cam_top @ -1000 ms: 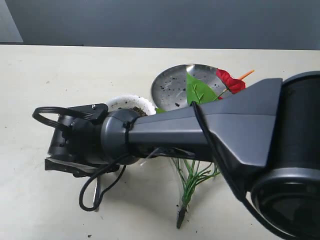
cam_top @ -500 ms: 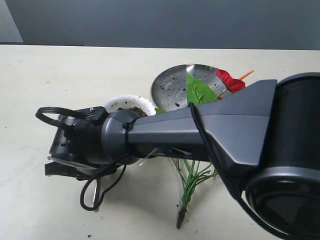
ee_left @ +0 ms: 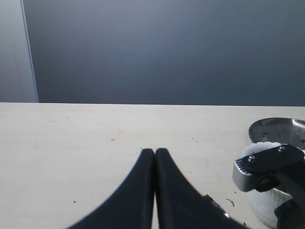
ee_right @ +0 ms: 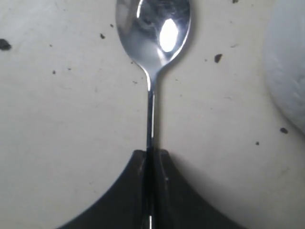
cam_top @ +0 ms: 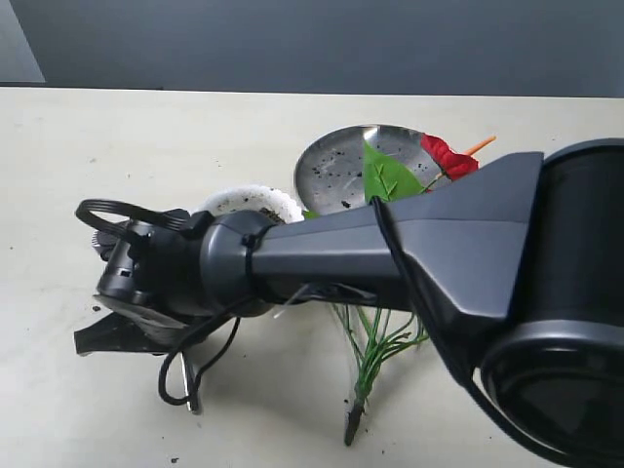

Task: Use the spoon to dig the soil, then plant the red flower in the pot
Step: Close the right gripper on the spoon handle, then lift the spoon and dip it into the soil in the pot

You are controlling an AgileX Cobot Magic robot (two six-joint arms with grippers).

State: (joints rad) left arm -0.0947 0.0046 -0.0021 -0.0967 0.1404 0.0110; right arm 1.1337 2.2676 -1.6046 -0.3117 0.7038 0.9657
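1. Right gripper [ee_right: 151, 155]: fingers pinched on the spoon [ee_right: 152, 28] handle, spoon in line with the fingers and pointing straight out ahead, shiny bowl empty over bare table [ee_right: 57, 119].
2. In the exterior view, right gripper [cam_top: 112, 331] reached across to the left of the scene, low over the table; thin end of the spoon handle [cam_top: 190, 375] seen sticking out beneath it.
3. Key relation: pot [cam_top: 255, 205] sat just beyond and beside that gripper, its white wall at the edge of the right wrist view [ee_right: 288, 71]. So off to one side of the spoon's long axis, not ahead of the bowl. Judged: needs a swing toward the pot and a lift over the scalloped rim before any dig.
4. Soil [cam_top: 261, 212] visible as a dark patch inside the pot; only specks on the table.
5. Left gripper [ee_left: 155, 155]: fingers pressed together, holding nothing, aimed over open table; right arm clearly nearer the pot.
6. Red flower [cam_top: 450, 158] further back, blooms against the steel plate [cam_top: 341, 171], stems [cam_top: 375, 346] trailing toward the camera, untouched.
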